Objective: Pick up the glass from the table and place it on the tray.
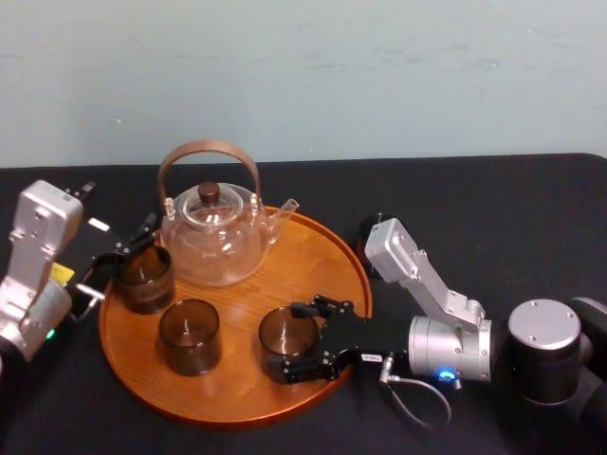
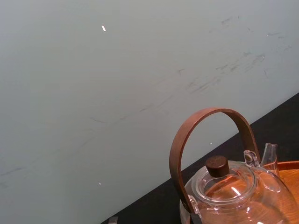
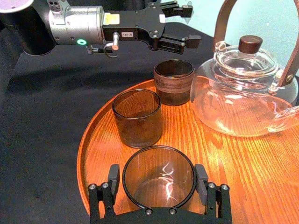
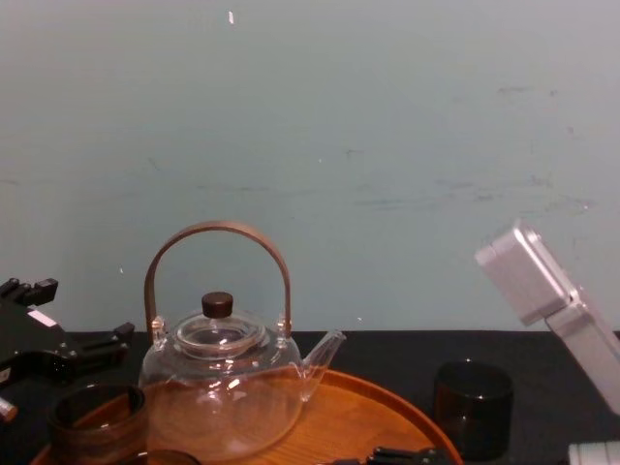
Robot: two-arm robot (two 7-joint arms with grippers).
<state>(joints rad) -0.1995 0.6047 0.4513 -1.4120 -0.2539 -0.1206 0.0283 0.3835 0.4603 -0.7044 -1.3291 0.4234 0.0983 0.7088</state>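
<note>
Fingers (image 3: 202,177) of the right gripper (image 3: 158,171) were open on opposite sides of the glass (image 3: 159,186) (judged light, slick, brittle) at the tray's (image 3: 243,177) four o'clock; the left gripper (image 1: 121,256) was spread at nine.

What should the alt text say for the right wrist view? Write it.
The right pincer brackets a smoky glass standing on the wooden tray. Beyond stand two more glasses and a clear teapot, with the left pincer hovering open near the farther glass.
</note>
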